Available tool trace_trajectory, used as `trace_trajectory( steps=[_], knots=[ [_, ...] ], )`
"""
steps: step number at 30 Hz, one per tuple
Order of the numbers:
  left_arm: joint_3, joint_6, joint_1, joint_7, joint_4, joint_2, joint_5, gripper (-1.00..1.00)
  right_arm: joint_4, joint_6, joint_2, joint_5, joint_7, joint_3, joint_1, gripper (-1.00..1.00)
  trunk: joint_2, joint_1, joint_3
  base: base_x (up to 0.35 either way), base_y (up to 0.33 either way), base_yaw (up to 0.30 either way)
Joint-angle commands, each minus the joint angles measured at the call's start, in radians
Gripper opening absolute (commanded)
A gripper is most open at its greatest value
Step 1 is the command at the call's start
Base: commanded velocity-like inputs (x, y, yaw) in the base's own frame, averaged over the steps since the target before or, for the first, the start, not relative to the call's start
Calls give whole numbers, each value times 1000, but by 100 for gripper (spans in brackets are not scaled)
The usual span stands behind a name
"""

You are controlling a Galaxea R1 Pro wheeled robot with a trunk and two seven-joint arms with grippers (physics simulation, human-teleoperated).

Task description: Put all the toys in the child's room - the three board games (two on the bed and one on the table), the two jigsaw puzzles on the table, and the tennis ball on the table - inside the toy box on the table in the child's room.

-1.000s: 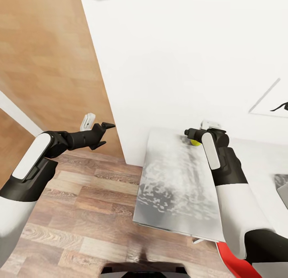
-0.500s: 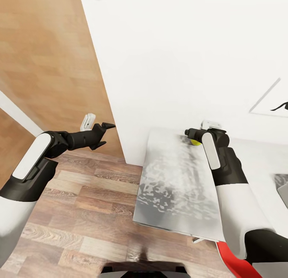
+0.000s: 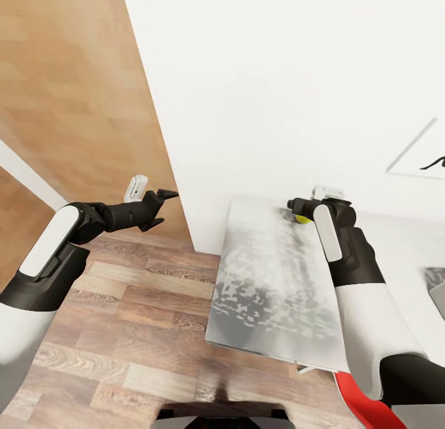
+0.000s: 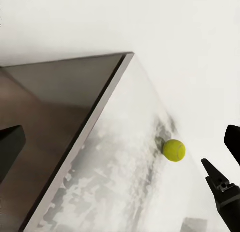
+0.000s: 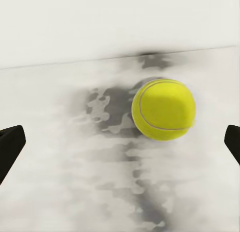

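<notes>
The pale mottled surface (image 3: 272, 280) fills the lower centre of the head view, against the white wall (image 3: 278, 76). The right pincer (image 5: 120, 142), spread wide, hovers over the tennis ball (image 5: 163, 109) resting at the surface's far edge by the wall. The left pincer (image 3: 162, 197) hangs over the wooden floor (image 3: 123, 318) at centre left; whether it is spread I cannot tell.

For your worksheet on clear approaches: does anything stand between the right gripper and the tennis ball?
Nothing visible does. In the right wrist view the tennis ball lies on bare table near the wall, between the open jaws of the right gripper.
</notes>
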Motion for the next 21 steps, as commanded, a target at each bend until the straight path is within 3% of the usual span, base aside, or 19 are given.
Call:
trace_trajectory(
  steps=[1,21],
  knots=[
    [-1,0,-1,6,-1,1,6,100,-1,2,-3,-10,-10,1,-1,100,-2,1,-3,0,0,0],
    [-8,0,-1,6,-1,1,6,100,-8,1,-45,-10,-10,0,-1,100,-2,1,-33,0,0,0]
  ],
)
